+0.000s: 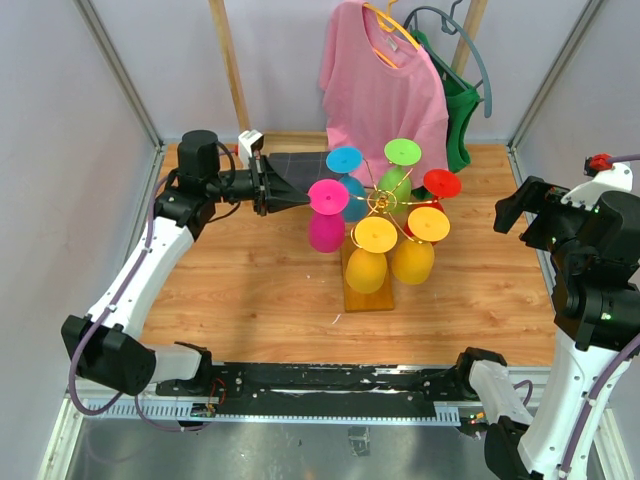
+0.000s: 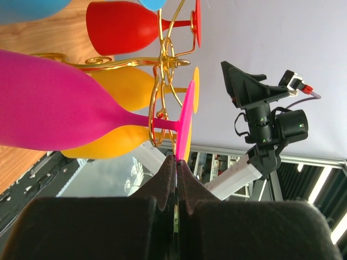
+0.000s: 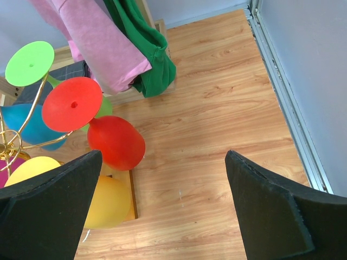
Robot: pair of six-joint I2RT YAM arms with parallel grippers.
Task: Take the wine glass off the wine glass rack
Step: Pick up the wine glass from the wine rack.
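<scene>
The wine glass rack (image 1: 367,290), gold wire arms on a wooden block, stands mid-table with several coloured glasses hanging foot-up. The magenta wine glass (image 1: 326,232) hangs on its left side. My left gripper (image 1: 303,198) reaches in from the left and is shut on the rim of that glass's flat foot. In the left wrist view the tips (image 2: 176,161) pinch the magenta foot's edge, with the magenta bowl (image 2: 54,103) and the gold wire (image 2: 162,59) just beyond. My right gripper (image 1: 520,215) hovers open at the right, and nothing lies between its fingers (image 3: 164,154).
Cyan (image 1: 345,160), green (image 1: 402,152), red (image 1: 441,183), orange (image 1: 428,224) and yellow (image 1: 375,235) glasses crowd the rack. A pink shirt (image 1: 380,90) and a green garment (image 1: 460,110) hang behind it. A dark cloth (image 1: 300,165) lies at the back.
</scene>
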